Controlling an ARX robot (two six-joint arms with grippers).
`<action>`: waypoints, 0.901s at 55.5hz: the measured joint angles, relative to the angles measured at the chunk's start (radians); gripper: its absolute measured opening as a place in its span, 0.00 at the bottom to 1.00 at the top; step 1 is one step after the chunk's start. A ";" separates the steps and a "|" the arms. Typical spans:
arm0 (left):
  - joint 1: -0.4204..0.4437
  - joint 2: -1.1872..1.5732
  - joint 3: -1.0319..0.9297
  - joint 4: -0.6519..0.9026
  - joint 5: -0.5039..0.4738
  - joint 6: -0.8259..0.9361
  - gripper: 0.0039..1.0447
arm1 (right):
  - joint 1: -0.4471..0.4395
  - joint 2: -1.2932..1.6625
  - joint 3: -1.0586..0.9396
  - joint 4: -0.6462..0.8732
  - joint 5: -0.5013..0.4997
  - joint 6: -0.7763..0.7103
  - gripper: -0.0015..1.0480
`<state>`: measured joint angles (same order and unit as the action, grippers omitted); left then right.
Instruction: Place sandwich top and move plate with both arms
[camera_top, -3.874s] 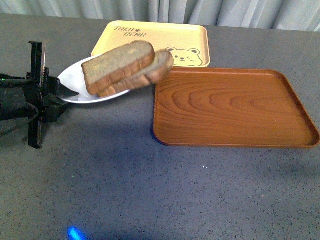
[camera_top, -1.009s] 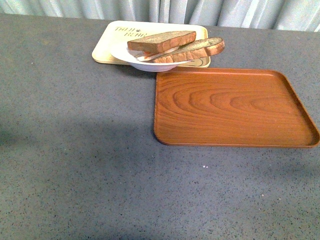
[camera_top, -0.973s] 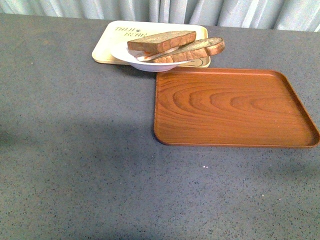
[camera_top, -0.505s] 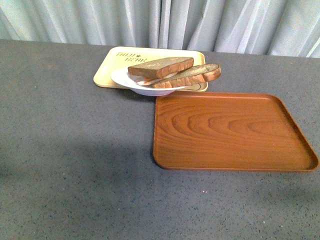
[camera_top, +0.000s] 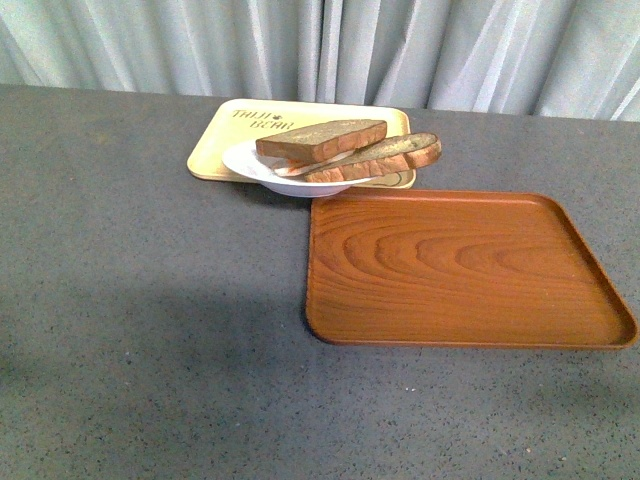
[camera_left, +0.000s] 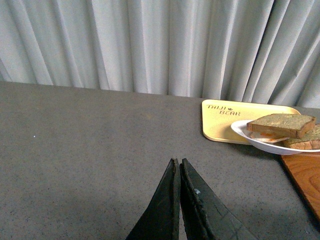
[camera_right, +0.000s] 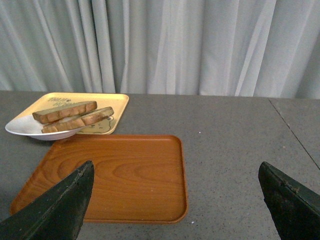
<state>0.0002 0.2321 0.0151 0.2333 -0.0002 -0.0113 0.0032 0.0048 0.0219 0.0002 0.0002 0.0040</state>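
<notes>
Plate (camera_top: 243, 160): round, shallow, white, sitting on the yellow tray (camera_top: 215, 143) near the far edge of the tabletop (camera_top: 150, 330), its near rim overhanging the tray's near edge just beside the far left corner of the brown tray (camera_top: 460, 265).

Contents: we are counting two slices. The square sandwich top (camera_top: 322, 139) is lying uppermost, tilted; the domed slice (camera_top: 395, 156) is lying under it and poking out past the plate's rim toward the right. Something pale is showing between them; we cannot tell what.

Handling, as we are judging it: plate stiff, smooth, probably slippery and breakable, best taken at opposite bare rims, one arm each side, and kept level since the stack is loose. Bread light, soft, easily dented, so we are favouring a gentle pinch across the crust edges.

Brown tray: holding nothing. Yellow tray: carrying only the plate.

Left gripper (camera_left: 178, 170): fingers pressed together, gripping nothing, hanging over bare tabletop well apart from the plate. Right gripper (camera_right: 175, 200): fingers spread wide, holding nothing, facing the brown tray.
</notes>
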 joint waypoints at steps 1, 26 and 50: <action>0.000 -0.006 0.000 -0.006 0.000 0.000 0.01 | 0.000 0.000 0.000 0.000 0.000 0.000 0.91; 0.000 -0.216 0.000 -0.233 0.000 0.001 0.01 | 0.000 0.000 0.000 0.000 0.000 0.000 0.91; 0.000 -0.216 0.000 -0.233 0.000 0.001 0.57 | 0.000 0.000 0.000 0.000 0.000 0.000 0.91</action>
<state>0.0002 0.0158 0.0151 -0.0002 -0.0002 -0.0105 0.0032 0.0048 0.0219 -0.0002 0.0002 0.0040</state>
